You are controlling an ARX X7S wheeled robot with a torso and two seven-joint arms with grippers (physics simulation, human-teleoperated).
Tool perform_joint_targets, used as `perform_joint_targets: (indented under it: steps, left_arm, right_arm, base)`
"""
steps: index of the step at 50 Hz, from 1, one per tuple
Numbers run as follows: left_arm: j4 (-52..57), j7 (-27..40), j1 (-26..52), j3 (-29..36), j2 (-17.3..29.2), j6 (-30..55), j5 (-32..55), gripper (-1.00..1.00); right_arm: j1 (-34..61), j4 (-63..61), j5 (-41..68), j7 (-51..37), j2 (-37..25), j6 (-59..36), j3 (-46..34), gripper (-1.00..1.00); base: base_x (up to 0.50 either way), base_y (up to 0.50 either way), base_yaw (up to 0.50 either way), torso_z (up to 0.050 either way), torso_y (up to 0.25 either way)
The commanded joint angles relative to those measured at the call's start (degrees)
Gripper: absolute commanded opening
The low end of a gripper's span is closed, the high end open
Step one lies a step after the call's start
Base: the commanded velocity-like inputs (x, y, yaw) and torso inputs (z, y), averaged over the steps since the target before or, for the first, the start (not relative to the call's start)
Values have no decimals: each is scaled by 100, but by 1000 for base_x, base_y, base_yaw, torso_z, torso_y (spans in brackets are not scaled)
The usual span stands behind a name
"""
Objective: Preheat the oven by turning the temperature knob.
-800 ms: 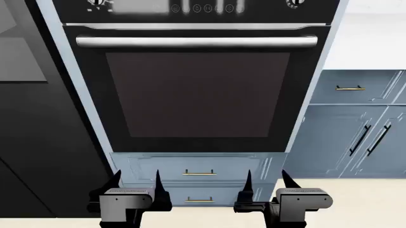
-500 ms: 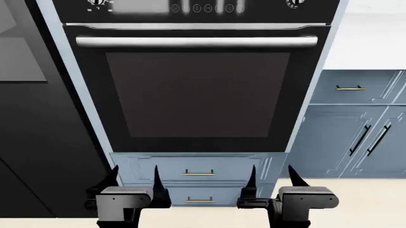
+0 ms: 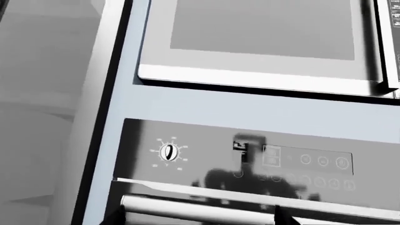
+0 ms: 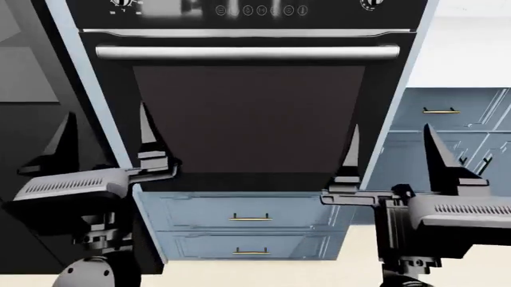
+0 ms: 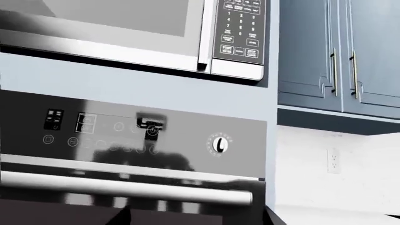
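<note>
The black oven (image 4: 248, 119) fills the head view, its silver bar handle (image 4: 248, 52) above the dark glass door. The temperature knob (image 3: 167, 152), ringed by white numerals, sits at the left end of the control panel and shows at the top edge of the head view (image 4: 121, 3). At the panel's right end is a second knob (image 5: 218, 144) with tick marks. My left gripper (image 4: 106, 113) is open in front of the door's lower left side, well below the knob. In front of the door's lower right side, my right gripper (image 4: 391, 128) is also open. Both hold nothing.
A microwave (image 5: 125, 28) with a keypad sits above the oven. Blue-grey drawers with brass pulls (image 4: 251, 218) lie under the oven, and matching cabinets (image 4: 447, 155) stand to the right. A tall dark panel (image 4: 40, 167) stands to the left. Upper cabinets (image 5: 337, 51) hang at the right.
Both arms have risen from in front of the drawers to the height of the oven door's lower half and look larger. Both grippers stay open.
</note>
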State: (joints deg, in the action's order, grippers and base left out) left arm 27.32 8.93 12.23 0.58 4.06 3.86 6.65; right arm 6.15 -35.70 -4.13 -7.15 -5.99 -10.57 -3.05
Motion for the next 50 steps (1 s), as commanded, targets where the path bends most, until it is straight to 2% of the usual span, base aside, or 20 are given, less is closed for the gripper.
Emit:
perform_joint_targets:
  steps: [1, 19, 39, 50]
  left_arm:
    - [489, 201, 389, -88, 128, 30, 178, 100]
    - [822, 371, 373, -33, 292, 159, 368, 100]
    - [952, 505, 333, 48, 430, 143, 452, 100]
    - [967, 555, 324, 101, 491, 115, 494, 100]
  right_arm:
    - [227, -645, 77, -43, -138, -275, 38, 100]
    - [201, -804, 235, -133, -254, -326, 17, 100]
    - [175, -857, 353, -205, -357, -356, -63, 100]
    - [175, -862, 338, -275, -406, -363, -120, 100]
  base:
    - [0, 0, 0, 0, 0]
    - [0, 0, 0, 0, 0]
    - [0, 305, 0, 0, 0]
    - [0, 10, 0, 0, 0]
